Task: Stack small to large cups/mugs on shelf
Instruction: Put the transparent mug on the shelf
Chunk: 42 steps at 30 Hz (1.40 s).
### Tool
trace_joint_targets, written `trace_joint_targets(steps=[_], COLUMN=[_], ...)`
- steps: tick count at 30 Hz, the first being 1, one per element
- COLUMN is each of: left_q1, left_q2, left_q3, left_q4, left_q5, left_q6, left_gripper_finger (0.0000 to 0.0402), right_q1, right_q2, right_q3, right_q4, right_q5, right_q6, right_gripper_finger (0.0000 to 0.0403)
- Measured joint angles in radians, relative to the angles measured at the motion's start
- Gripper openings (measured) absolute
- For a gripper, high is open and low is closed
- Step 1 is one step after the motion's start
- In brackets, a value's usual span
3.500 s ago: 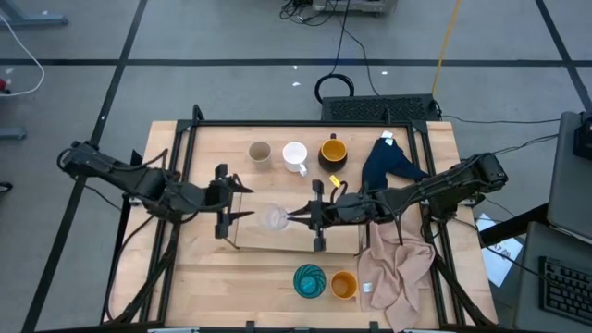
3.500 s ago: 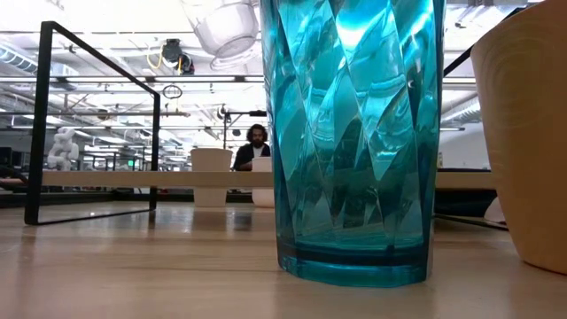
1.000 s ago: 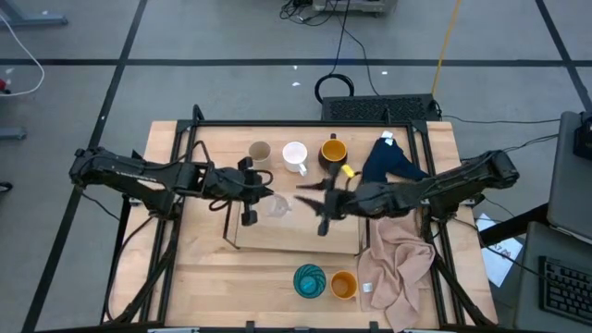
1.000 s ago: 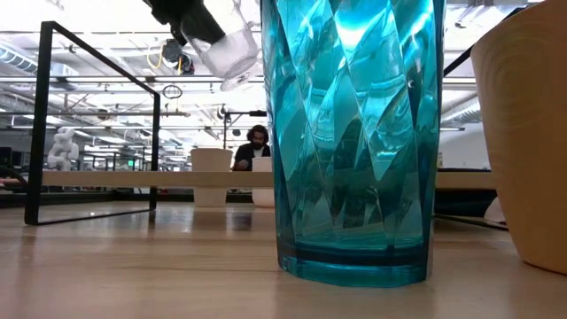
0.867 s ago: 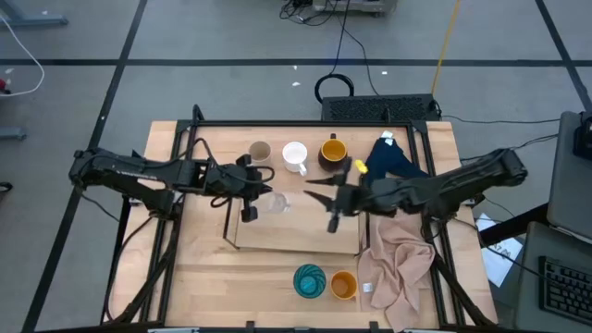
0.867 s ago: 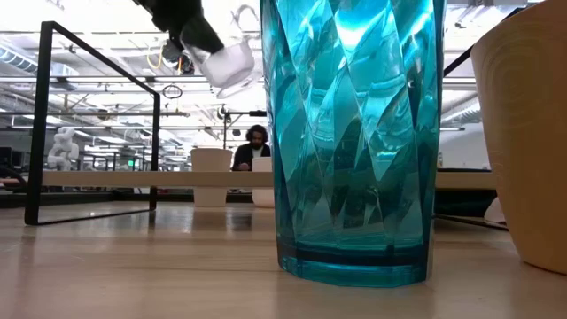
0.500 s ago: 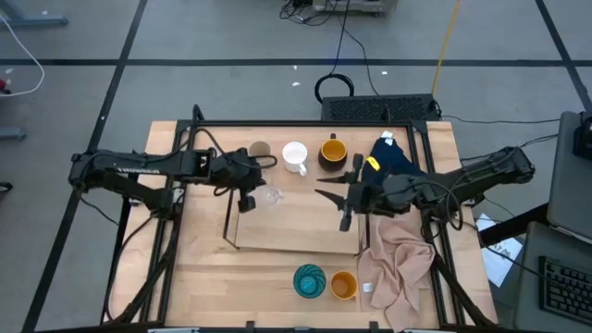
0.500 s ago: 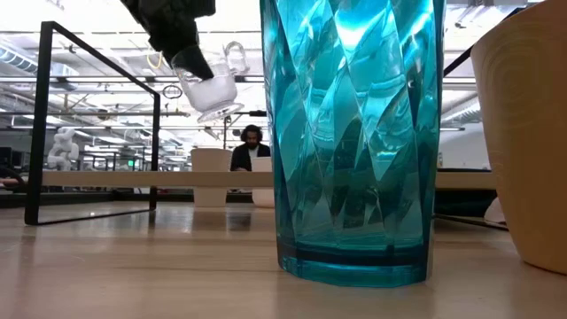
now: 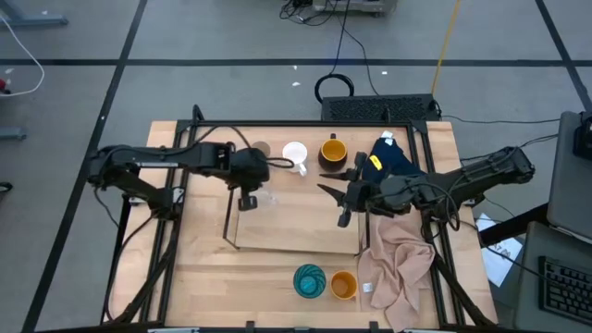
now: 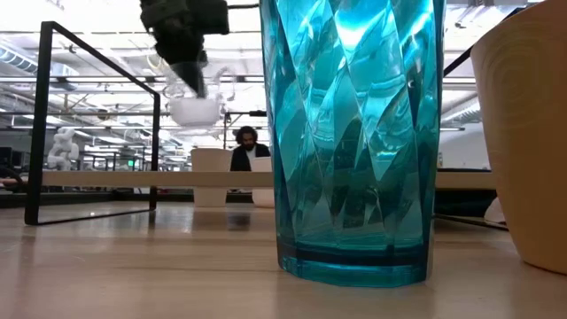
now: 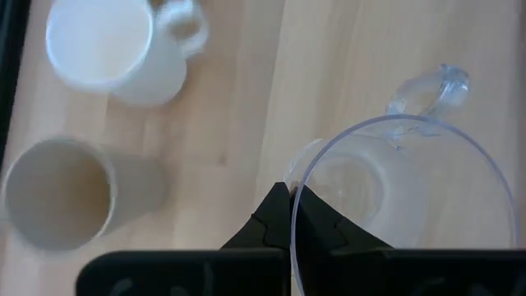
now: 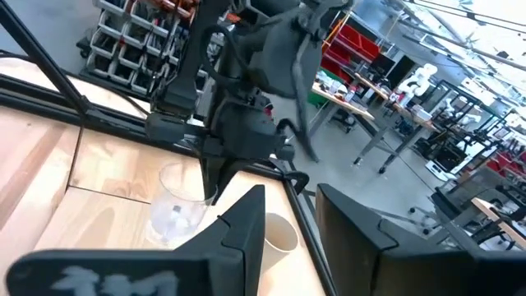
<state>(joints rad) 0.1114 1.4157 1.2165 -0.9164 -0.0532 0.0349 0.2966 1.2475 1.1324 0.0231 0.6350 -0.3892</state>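
High view counts six vessels: one clear glass mug with a handle (image 9: pixel 267 196), one beige-grey cup (image 9: pixel 262 150), one white handled mug (image 9: pixel 295 155), one dark mug with a yellow inside (image 9: pixel 332 151), one teal patterned cup (image 9: pixel 309 280) and one small orange cup (image 9: pixel 343 285). There are also two cloths, a dark blue one (image 9: pixel 393 162) and a beige one (image 9: pixel 396 268), both at the tabletop's right side. No brand or readable writing shows on any of them.

One low light-wood shelf with a thin black wire frame (image 9: pixel 277 233) lies in the middle of the table. The left gripper (image 9: pixel 248 199) is clamped tight on the rim of the glass mug, which hangs upright in the air above the shelf's rear left part, near the beige-grey cup and white mug on the tabletop behind. The right gripper (image 9: pixel 343 202), jaws parted narrowly and holding nothing, sits over the shelf's right end. The teal and orange cups stand side by side at the front edge.
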Motion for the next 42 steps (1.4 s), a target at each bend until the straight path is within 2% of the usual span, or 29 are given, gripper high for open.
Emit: trace_joint_targets(steps=[4,7,15,35,42], left_q1=[0.02,0.017,0.027,0.05,0.052], left_q2=[0.055,0.07,0.093,0.096,0.143], left_q3=[0.02,0.019,0.019,0.017,0.017], left_q4=[-0.035,-0.037,-0.022,-0.013,-0.008], left_q5=[0.005,-0.034,0.047,0.092,0.094], left_q6=[0.036,0.073,0.097,0.173,0.199], left_gripper_finger=[0.0,0.0,0.0,0.0,0.0], right_q1=[0.007,0.008,0.007,0.015,0.015], right_q2=[0.0,0.0,0.0,0.0,0.0], right_q3=[0.0,0.0,0.0,0.0,0.0], right_q4=[-0.002,-0.011,-0.029,-0.058,-0.061], right_q5=[0.0,0.0,0.0,-0.003,-0.003], right_q6=[0.0,0.001,0.0,0.012,0.011], right_gripper_finger=[0.0102,0.0102,0.0102,0.0102,0.0102])
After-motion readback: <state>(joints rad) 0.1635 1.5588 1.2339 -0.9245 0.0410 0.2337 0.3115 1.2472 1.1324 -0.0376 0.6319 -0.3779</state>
